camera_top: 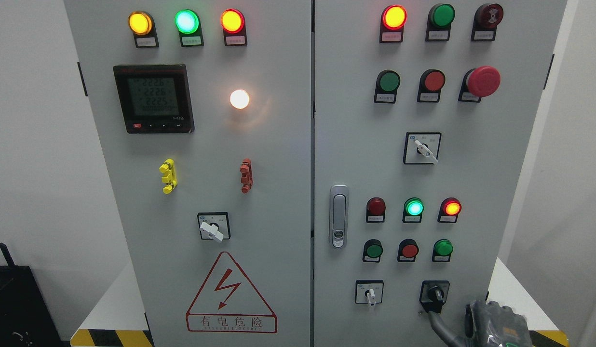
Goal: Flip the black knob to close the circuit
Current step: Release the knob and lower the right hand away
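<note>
Black knob (435,293) low on right door, right hand's fingers (437,322) just below.

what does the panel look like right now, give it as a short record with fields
scene: grey two-door electrical cabinet, seen from the head camera
target: black knob, bottom right of the right door
right hand: right hand at the lower right edge, one finger reaching up to just under the knob; contact cannot be told
left hand: not in view
lit lamps by knob: green lamp and orange-red lamp glowing, dark red lamp unlit
other selector: white-handled switch left of the knob
left door: meter display on, warning triangle below
</note>
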You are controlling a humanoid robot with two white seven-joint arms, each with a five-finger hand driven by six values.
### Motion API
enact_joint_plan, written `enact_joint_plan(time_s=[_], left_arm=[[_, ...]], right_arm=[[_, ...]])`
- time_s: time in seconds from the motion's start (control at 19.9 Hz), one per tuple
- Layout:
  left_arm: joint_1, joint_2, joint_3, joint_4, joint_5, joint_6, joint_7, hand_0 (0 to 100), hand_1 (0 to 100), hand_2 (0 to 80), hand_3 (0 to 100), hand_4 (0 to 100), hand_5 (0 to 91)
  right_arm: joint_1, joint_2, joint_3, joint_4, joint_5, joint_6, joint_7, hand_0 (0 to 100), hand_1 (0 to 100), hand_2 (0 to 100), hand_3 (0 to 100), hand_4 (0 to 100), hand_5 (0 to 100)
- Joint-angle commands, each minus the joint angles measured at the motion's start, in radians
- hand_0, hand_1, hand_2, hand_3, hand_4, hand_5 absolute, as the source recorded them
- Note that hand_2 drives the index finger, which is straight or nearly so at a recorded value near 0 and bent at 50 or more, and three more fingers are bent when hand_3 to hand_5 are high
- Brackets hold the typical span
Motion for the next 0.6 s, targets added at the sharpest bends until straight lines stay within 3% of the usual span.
enact_joint_plan(time_s=[0.0,0.1,0.25,0.35,0.4,0.45,0.5,0.55], left_arm=[[0.034,0.001,0.011,-0.033,0.008,0.0,0.0,0,0,0.0,5,3,0.0],[0.034,0.0,0.011,-0.033,0.008,0.0,0.0,0,0,0.0,5,3,0.0],[0.034,0.0,0.011,-0.033,0.008,0.0,0.0,0,0,0.0,5,3,0.0],[0.034,0.0,0.011,-0.033,0.008,0.0,0.0,0,0,0.0,5,3,0.0],[0.034,0.001,0.011,-0.033,0.008,0.0,0.0,0,0,0.0,5,3,0.0],[0.034,0.0,0.011,-0.033,0.008,0.0,0.0,0,0,0.0,5,3,0.0],[0.034,0.0,0.011,-0.033,0.008,0.0,0.0,0,0,0.0,5,3,0.0],[0.034,0.0,0.011,-0.033,0.008,0.0,0.0,0,0,0.0,5,3,0.0]], right_arm=[[0.084,0.004,-0.011,-0.112,-0.159,-0.007,-0.034,0,3,79,99,82,82],[0.133,0.012,-0.034,-0.166,-0.298,-0.033,-0.053,0,3,74,98,81,79],[0.219,0.081,-0.048,-0.282,-0.65,-0.046,-0.091,0,0,66,95,79,76],[0.264,0.084,-0.069,-0.319,-0.828,-0.056,-0.099,0,0,60,90,75,69],[0.29,0.086,-0.113,-0.338,-0.907,-0.07,-0.091,0,0,55,83,68,61],[0.316,0.084,-0.146,-0.353,-0.996,-0.102,-0.076,0,0,53,79,66,59],[0.345,0.084,-0.167,-0.359,-1.089,-0.155,-0.032,0,0,46,65,58,52],[0.377,0.086,-0.196,-0.361,-1.195,-0.217,0.028,0,0,36,48,45,36]])
